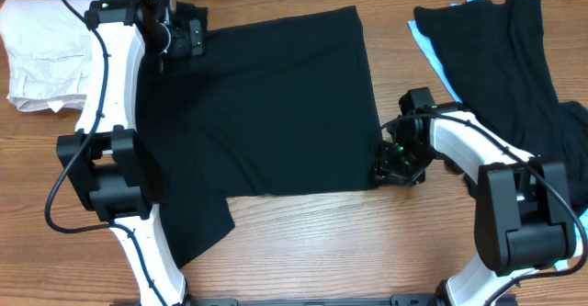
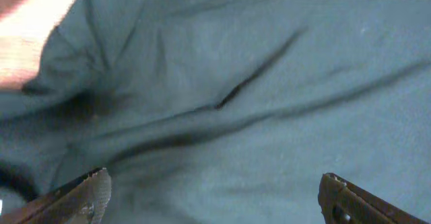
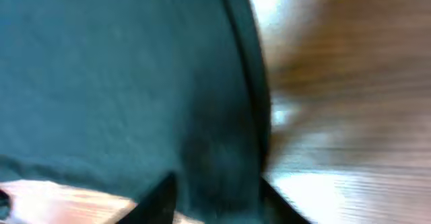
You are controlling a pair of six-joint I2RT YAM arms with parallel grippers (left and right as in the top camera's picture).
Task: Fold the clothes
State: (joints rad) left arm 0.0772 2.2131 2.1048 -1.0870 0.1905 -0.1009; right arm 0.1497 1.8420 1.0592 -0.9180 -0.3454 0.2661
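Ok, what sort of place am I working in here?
Most likely a robotics lab or test bench, not a home: a left arm and right arm work at a wooden table, with a black T-shirt spread out, and a pale garment and a dark pile at the sides.

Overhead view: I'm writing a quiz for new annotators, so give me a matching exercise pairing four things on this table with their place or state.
Things:
1. black T-shirt
2. pale garment
3. left gripper
4. right gripper

Place or state:
A. crumpled at the far left of the table
B. spread out in the middle of the table
C. at the T-shirt's near right corner
D. open, at the T-shirt's far left corner

Pairs: 1-B, 2-A, 3-D, 4-C
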